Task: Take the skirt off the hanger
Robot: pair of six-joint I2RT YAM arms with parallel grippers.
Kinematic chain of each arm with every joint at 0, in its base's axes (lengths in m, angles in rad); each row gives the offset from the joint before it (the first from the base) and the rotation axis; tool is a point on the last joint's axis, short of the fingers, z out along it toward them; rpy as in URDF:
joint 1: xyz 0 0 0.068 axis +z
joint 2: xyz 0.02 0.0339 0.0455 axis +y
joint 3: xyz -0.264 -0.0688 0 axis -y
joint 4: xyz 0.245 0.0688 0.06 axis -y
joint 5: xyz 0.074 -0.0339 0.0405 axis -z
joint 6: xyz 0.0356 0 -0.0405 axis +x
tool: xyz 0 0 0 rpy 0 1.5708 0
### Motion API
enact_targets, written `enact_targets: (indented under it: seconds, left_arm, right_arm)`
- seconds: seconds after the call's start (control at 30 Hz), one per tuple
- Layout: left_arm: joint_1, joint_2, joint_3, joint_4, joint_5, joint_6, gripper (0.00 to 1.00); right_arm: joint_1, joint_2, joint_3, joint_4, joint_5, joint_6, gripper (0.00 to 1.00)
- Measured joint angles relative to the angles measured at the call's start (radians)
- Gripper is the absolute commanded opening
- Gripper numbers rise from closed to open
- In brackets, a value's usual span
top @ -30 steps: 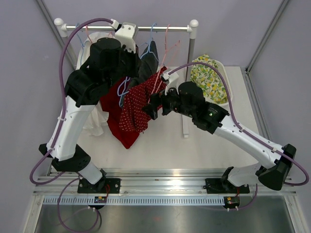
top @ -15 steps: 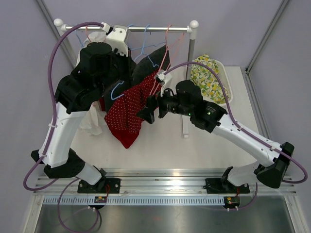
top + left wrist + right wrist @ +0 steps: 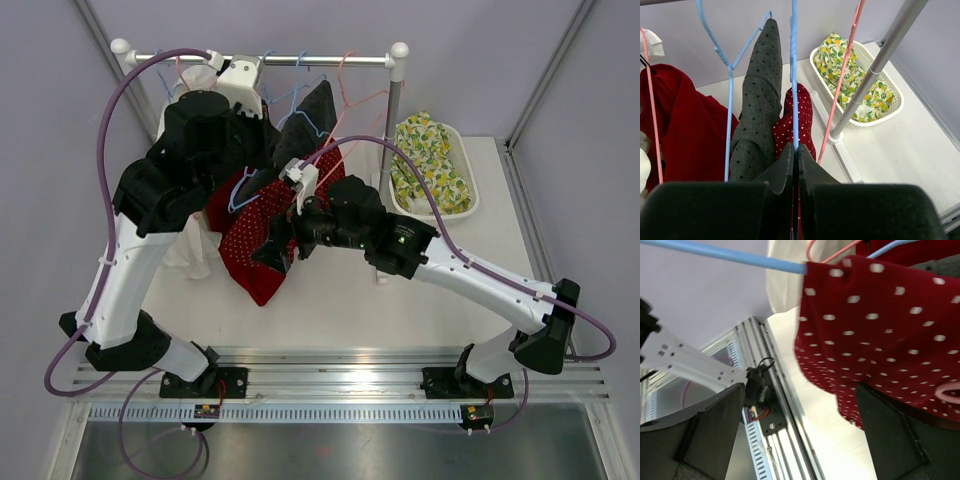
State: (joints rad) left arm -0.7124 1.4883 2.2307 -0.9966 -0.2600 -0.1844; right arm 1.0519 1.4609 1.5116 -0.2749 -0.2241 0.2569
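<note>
The skirt [image 3: 262,225], red with white dots, hangs on a blue wire hanger [image 3: 794,75] below the clothes rail. My left gripper [image 3: 795,147] is shut on that hanger's wire, with the skirt [image 3: 805,120] just beyond its fingertips. My right gripper [image 3: 268,252] is open at the skirt's lower right edge. In the right wrist view the skirt [image 3: 880,335] fills the upper right and its hem hangs between the right gripper's [image 3: 800,390] spread fingers, which hold nothing. The hanger's blue bar [image 3: 725,254] crosses the top of that view.
The rail [image 3: 330,60] and its upright post [image 3: 390,150] stand behind. A grey dotted garment [image 3: 760,100], a plain red garment [image 3: 685,135] and a pink hanger [image 3: 840,85] hang beside the skirt. A white basket [image 3: 465,205] of lemon-print cloth sits right. A metal track [image 3: 785,405] edges the table.
My right arm has swung left and lower to the skirt's lower right edge, still open. My left arm shifted slightly left with the hanger and is still moving slowly.
</note>
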Motion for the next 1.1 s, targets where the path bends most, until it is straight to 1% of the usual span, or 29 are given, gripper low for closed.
enact_targets:
  seconds: [0.13, 0.33, 0.37, 0.4, 0.43, 0.47, 0.5, 0.53, 0.6, 0.63, 0.67, 0.73, 0.93, 1.1]
  left_arm:
    - [0.0, -0.023, 0.0, -0.003, 0.0, 0.0, 0.0]
    - [0.0, -0.041, 0.0, -0.004, 0.0, 0.0, 0.0]
    - [0.0, -0.042, 0.0, -0.004, 0.0, -0.001, 0.0]
    - [0.0, -0.042, 0.0, -0.004, 0.0, -0.002, 0.0]
    - [0.0, -0.042, 0.0, -0.004, 0.0, -0.004, 0.0]
    - [0.0, -0.042, 0.0, -0.004, 0.002, -0.006, 0.0]
    - [0.0, -0.042, 0.0, -0.004, 0.002, -0.008, 0.0]
    - [0.0, -0.042, 0.0, -0.003, 0.003, -0.01, 0.0]
    - [0.0, -0.042, 0.0, -0.003, 0.003, -0.016, 0.0]
    - [0.0, -0.042, 0.0, -0.002, 0.004, -0.017, 0.0]
    - [0.0, -0.042, 0.0, 0.0, 0.005, -0.019, 0.0]
    - [0.0, -0.042, 0.0, 0.001, 0.006, -0.022, 0.0]
    - [0.0, -0.058, -0.031, 0.017, 0.006, -0.023, 0.0]
    - [0.0, -0.06, -0.039, 0.021, -0.014, -0.008, 0.0]
  right_arm:
    - [0.001, 0.032, 0.021, -0.003, 0.06, -0.008, 0.99]
    - [0.005, 0.037, 0.021, -0.032, 0.233, -0.025, 0.99]
    - [0.006, 0.037, 0.02, -0.034, 0.257, -0.026, 0.98]
    - [0.007, 0.036, 0.018, -0.036, 0.281, -0.029, 0.93]
    - [0.008, 0.035, 0.014, -0.035, 0.3, -0.031, 0.8]
    - [0.008, 0.033, 0.008, -0.035, 0.318, -0.039, 0.76]
    - [0.009, 0.031, 0.003, -0.035, 0.327, -0.035, 0.68]
    - [0.009, 0.03, -0.003, -0.035, 0.338, -0.038, 0.55]
    - [0.009, 0.029, -0.01, -0.033, 0.345, -0.042, 0.37]
    - [0.009, 0.029, -0.013, -0.031, 0.347, -0.038, 0.21]
    - [0.009, 0.029, -0.014, -0.03, 0.347, -0.039, 0.16]
    - [0.01, 0.029, -0.016, -0.026, 0.348, -0.033, 0.0]
    - [0.011, 0.008, -0.063, 0.006, 0.347, -0.024, 0.0]
    - [0.021, -0.091, -0.144, 0.0, 0.355, -0.002, 0.0]
